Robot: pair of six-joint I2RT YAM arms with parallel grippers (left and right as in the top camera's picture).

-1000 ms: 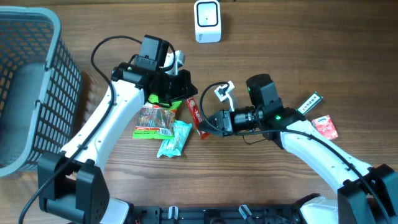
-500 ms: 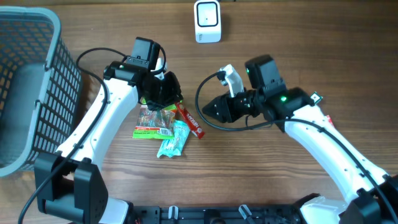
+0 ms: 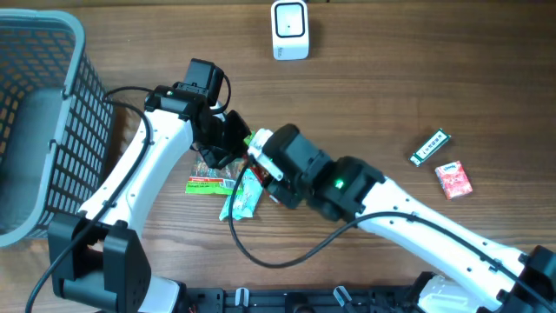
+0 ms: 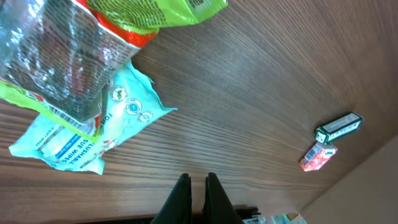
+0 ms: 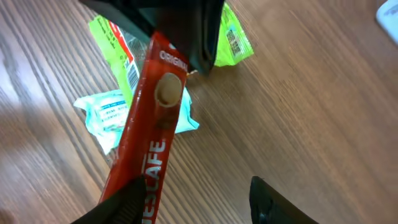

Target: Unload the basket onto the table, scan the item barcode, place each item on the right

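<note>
Far left, a grey plastic mesh basket with a rounded rim stands at the table's edge. Beside it, the left gripper has its jaws pressed together. From the right wrist view, its black tip pinches the top end of the red coffee stick, a long, flat, glossy sachet hanging tilted above the table. Beneath lie a crinkled clear snack bag with green edging and a soft teal wipes pack, touching each other. The right gripper stands about half open astride the stick's lower end, grasping nothing; whether one finger touches the stick is unclear. The white, rounded scanner sits at the far edge, well apart. Further right, a small green box and a red packet lie near each other, with open wood-grain table around them.
</note>
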